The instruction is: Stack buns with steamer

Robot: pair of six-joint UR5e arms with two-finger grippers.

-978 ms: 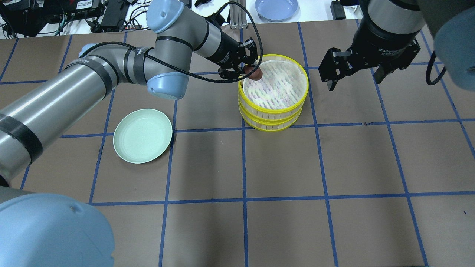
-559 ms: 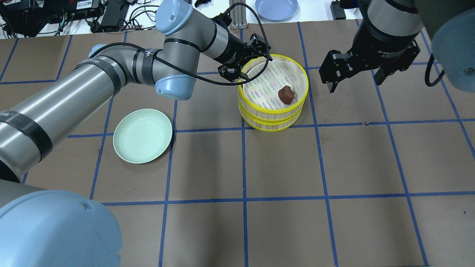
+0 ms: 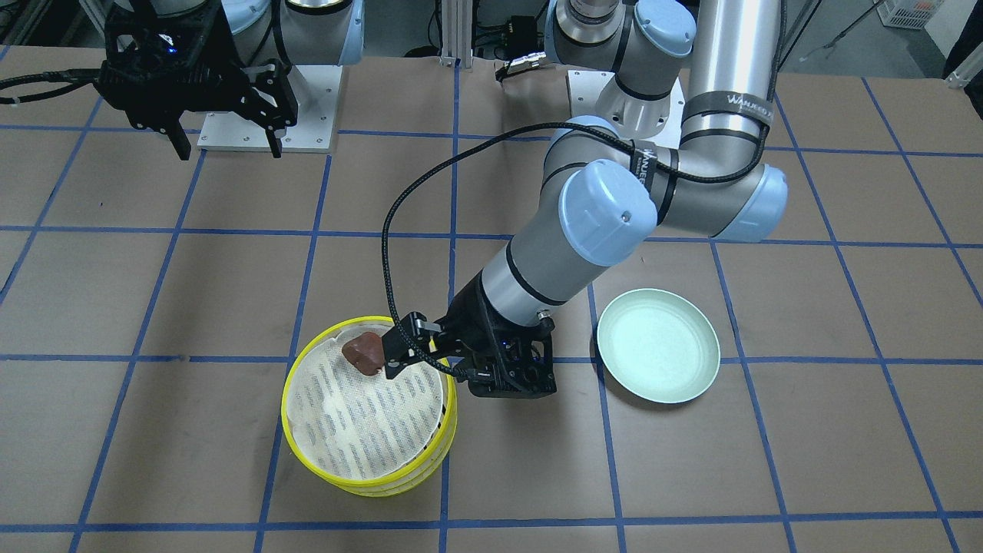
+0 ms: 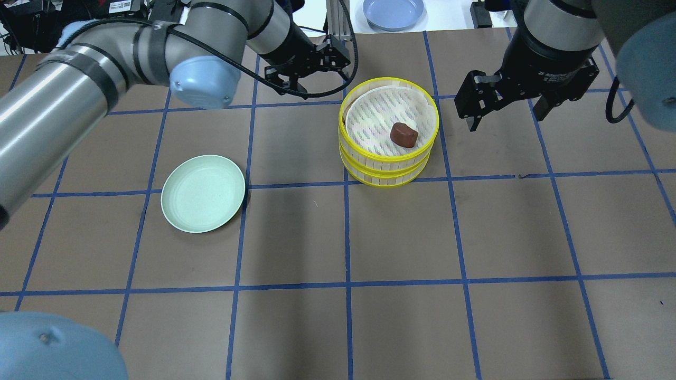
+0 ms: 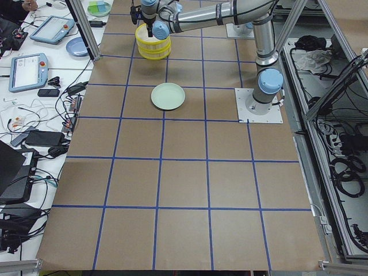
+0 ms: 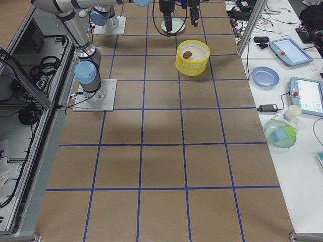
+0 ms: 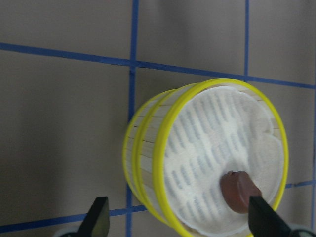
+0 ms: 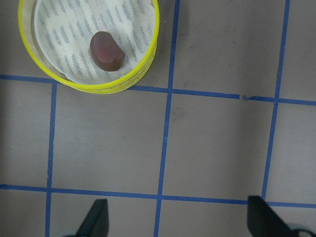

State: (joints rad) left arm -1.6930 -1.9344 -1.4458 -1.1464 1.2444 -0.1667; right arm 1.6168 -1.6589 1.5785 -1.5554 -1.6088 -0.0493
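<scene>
The steamer stands as two yellow-rimmed tiers stacked at the table's far middle. The dark reddish-brown bun lies free on the top tier's white liner. It also shows in the left wrist view and the right wrist view. The cream-white bun is out of view. My left gripper is open and empty, up and to the left of the steamer. Its fingers stand wide apart. My right gripper is open and empty, hovering to the right of the steamer.
A pale green plate lies empty to the left of the steamer. A blue plate sits past the table's far edge, among cables and boxes. The brown table surface carries a blue tape grid.
My left gripper has let go of the brown bun, which now lies in the top tier. The left arm has pulled back up and to the left. The right arm has not moved.
</scene>
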